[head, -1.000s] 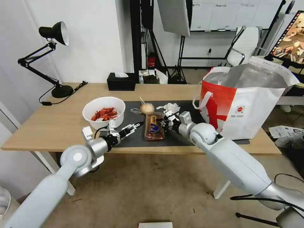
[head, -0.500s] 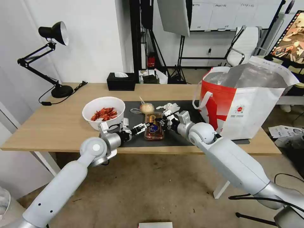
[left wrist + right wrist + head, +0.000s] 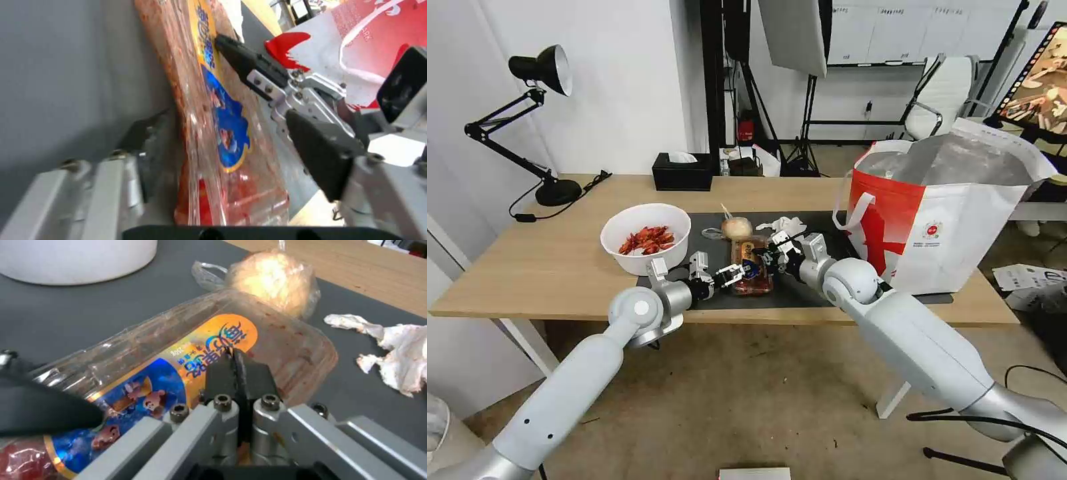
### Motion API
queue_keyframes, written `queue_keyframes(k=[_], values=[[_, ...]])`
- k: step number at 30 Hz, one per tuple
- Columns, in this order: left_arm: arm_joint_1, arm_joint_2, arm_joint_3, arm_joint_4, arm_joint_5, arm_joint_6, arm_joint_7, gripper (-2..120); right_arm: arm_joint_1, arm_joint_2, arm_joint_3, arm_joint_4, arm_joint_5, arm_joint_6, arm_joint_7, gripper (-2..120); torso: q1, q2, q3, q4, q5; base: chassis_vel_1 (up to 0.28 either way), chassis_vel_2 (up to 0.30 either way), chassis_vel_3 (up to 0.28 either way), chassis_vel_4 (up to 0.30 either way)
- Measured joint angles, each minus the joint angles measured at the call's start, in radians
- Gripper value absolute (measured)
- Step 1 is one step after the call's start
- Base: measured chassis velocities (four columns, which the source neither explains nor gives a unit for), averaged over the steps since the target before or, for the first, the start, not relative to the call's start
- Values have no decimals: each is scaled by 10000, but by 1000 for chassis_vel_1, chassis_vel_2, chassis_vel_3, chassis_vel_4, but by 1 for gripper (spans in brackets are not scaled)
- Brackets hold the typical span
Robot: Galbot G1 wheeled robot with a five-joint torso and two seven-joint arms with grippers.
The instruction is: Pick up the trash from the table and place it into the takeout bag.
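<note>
Tray position: the clear food tray (image 3: 752, 267) is lying on the dark mat (image 3: 714, 250) near the front edge of the counter (image 3: 547, 267), between the white bowl of red shells (image 3: 646, 239) and the takeout bag (image 3: 947, 213).
Tray axis: its long axis runs from the counter's front edge toward the back, with the far end just beside the wrapped beige lump (image 3: 271, 280); the orange and blue label (image 3: 195, 356) faces up.
Right end effector (image 3: 235, 370): it is pressed together on the tray's right rim; in the right wrist view the two black tips meet on the clear plastic at the label, so a pinch on the tray is judged.
Left end effector (image 3: 231, 140): it is spread, one finger on each side of the tray's near end as the left wrist view shows, with nothing yet clamped.
Reason for the hold: the tray is long and flimsy, so a grip at one edge alone would probably let it sag or spill scraps; a second grip at the near end is judged to be the aim.
Tissue wad (image 3: 396, 346): it lies on the mat near the tray's far right corner, apart from it.
Bag: it stands upright and open at the counter's right end, well apart from the tray.
</note>
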Motion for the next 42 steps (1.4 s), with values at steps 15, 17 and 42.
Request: queue_keyframes(k=[15,17,42], values=[[12,-28,16,88,10,-113,-63,11,-157,52,91,56,104,83,99,0,0,0,0,0,-1,0,0,0,0],[95,-18,-61,11,23,-207,-59,1,-341,123,244,136,889,678,522,0,1,0,0,0,-1,0,0,0,0],[-5712,-380,2906,361,3079,-2722,1589,0,-6263,394,3686,4251,-186,3396,3720,73,0,1,1,-3,5,0,0,0,0]])
